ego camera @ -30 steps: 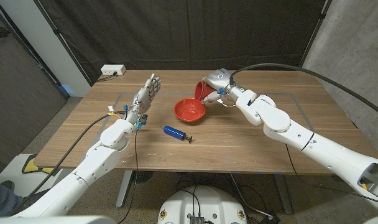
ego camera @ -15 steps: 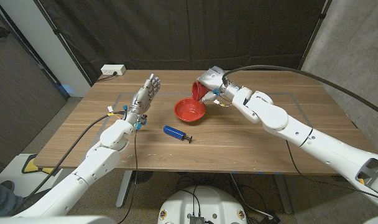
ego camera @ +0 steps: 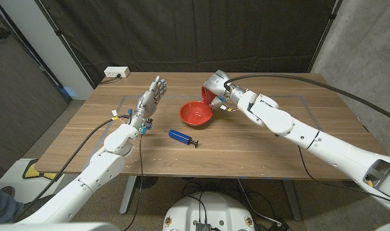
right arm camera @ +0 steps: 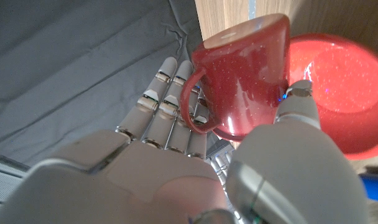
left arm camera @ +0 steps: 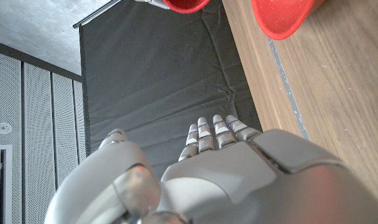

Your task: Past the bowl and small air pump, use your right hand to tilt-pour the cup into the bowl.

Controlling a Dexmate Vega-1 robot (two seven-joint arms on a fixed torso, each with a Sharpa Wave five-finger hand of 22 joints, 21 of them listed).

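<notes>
Now right hand (ego camera: 215, 84) grasping cup (ego camera: 207, 95), tipped over bowl (ego camera: 195, 113), frame centre; left hand (ego camera: 150, 99) released, fingers apart.

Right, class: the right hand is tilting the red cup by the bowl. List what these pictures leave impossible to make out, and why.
- Cup contents: its mouth faces away in the right wrist view and is too small in the head view.
- Air pump details: too small in the head view.
- Right hand grip: partly hidden by the hand's back.
</notes>
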